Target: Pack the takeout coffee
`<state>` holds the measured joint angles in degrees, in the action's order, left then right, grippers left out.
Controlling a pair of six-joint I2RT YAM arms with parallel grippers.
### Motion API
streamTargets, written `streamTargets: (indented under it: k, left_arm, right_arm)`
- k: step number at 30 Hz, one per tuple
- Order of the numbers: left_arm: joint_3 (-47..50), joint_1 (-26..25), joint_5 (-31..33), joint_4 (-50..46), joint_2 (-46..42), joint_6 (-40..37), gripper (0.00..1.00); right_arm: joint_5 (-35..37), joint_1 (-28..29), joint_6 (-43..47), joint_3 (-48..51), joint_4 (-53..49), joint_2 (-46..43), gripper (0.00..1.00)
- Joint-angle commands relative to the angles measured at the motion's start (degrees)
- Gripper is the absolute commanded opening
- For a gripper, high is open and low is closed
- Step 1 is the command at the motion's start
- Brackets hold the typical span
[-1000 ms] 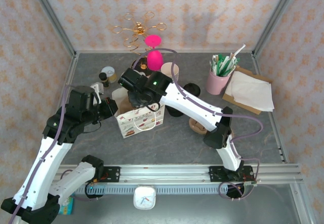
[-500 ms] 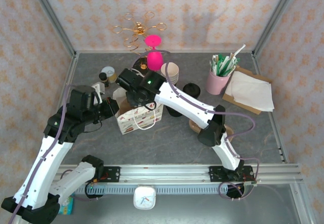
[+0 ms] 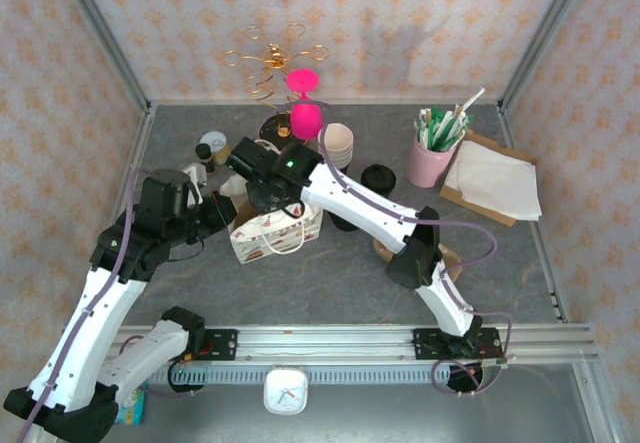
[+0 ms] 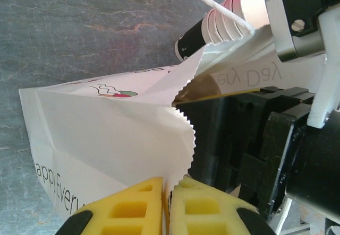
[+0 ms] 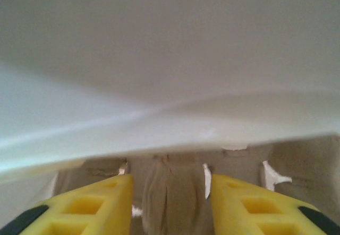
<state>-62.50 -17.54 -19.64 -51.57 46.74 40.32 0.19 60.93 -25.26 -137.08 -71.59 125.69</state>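
Step judged: paper bag (image 4: 106, 134) being held open, coffee not yet in. Left gripper (image 4: 167, 203) was pinched tight on the bag's zigzag-cut rim. Right gripper (image 5: 170, 192) sat inside the bag, jaws partly apart, nothing evidently held. Black-lidded cup (image 3: 378, 176) and rough moulded-pulp carrier (image 3: 385, 251) stood right of the bag. Next move probably needs a clean withdrawal, as the thin paper would crease.

Count: one white paper bag (image 3: 272, 239), one stack of cream cups (image 3: 338, 144), one pink cup of straws (image 3: 430, 163), one gold wire stand (image 3: 272, 59), one pile of white napkins (image 3: 495, 179), two robot arms (image 3: 85, 308).
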Motion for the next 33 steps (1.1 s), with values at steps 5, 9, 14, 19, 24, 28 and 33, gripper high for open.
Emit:
streamTargets:
  k: [5, 9, 14, 19, 24, 28, 33]
  left_arm:
    - [0.0, -0.3, 0.1, 1.7, 0.7, -0.1, 0.11]
    - [0.1, -0.3, -0.1, 1.9, 0.5, 0.1, 0.11]
    - [-0.1, -0.3, 0.3, 1.8, 0.2, 0.4, 0.11]
    - [-0.3, -0.3, 0.9, 1.4, 0.3, 0.5, 0.11]
    - [-1.0, -0.3, 2.9, 0.7, 0.2, 1.9, 0.11]
    - [-1.8, -0.5, 3.2, 1.0, -0.5, 5.0, 0.11]
    - [1.8, -1.9, 4.4, 3.9, -3.3, 11.3, 0.10]
  right_arm:
    - [1.5, -0.3, 1.0, 0.8, -0.7, 1.8, 0.46]
    - [1.2, -0.3, 1.1, 1.1, 0.5, 2.0, 0.48]
    - [2.3, -0.5, 0.5, -3.3, -0.5, 1.8, 0.53]
    - [3.5, -0.8, -0.1, -2.9, -0.6, -0.6, 0.58]
    - [3.6, -0.9, 0.0, -2.9, -1.6, -2.0, 0.62]
    - [3.2, -0.6, -0.1, -3.0, -2.8, -2.9, 0.63]
    - [2.6, 0.0, -0.8, -3.1, -2.9, -3.8, 0.66]
